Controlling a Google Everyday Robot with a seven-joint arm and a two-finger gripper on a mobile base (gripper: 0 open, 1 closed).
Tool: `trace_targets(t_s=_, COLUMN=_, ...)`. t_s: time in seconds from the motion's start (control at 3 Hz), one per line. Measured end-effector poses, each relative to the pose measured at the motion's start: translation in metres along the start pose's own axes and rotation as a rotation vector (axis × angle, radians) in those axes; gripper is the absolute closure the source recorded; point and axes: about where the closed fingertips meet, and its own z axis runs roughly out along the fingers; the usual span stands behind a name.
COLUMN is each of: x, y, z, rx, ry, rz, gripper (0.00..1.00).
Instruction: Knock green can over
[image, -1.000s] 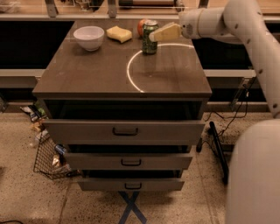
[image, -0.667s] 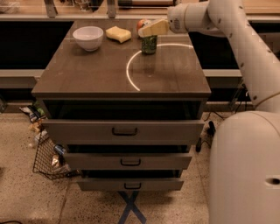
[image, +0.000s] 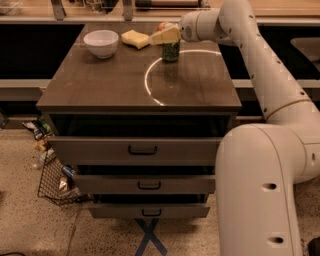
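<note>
The green can (image: 170, 51) stands upright near the back of the brown cabinet top (image: 110, 80), on the rim of a white light ring. My gripper (image: 165, 35) reaches in from the right and sits over the can's top, covering its rim. A red apple (image: 161, 25) shows partly behind the gripper.
A white bowl (image: 101, 43) and a yellow sponge (image: 135, 39) lie at the back left of the top. Three drawers (image: 142, 150) face me below. A wire basket (image: 55, 177) with litter sits on the floor at left. My white arm and base (image: 260, 175) fill the right side.
My gripper has swept left, from right of the can to directly over its top. The can has stayed upright in place.
</note>
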Motion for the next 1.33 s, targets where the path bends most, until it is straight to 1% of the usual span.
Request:
trace_targets(t_s=0.33, x=0.019, y=-0.022, z=0.003, rx=0.036, ry=-0.002, rz=0.019, gripper=0.00)
trace_targets(t_s=0.67, x=0.033, y=-0.036, z=0.003, rx=0.057, ry=-0.006, rz=0.019, gripper=0.00)
trace_targets(t_s=1.0, x=0.044, y=-0.036, z=0.004, rx=0.031, ry=-0.028, rz=0.014, gripper=0.26)
trace_targets(t_s=1.33, x=0.052, y=-0.037, z=-0.002, rx=0.017, ry=-0.038, rz=0.005, gripper=0.48)
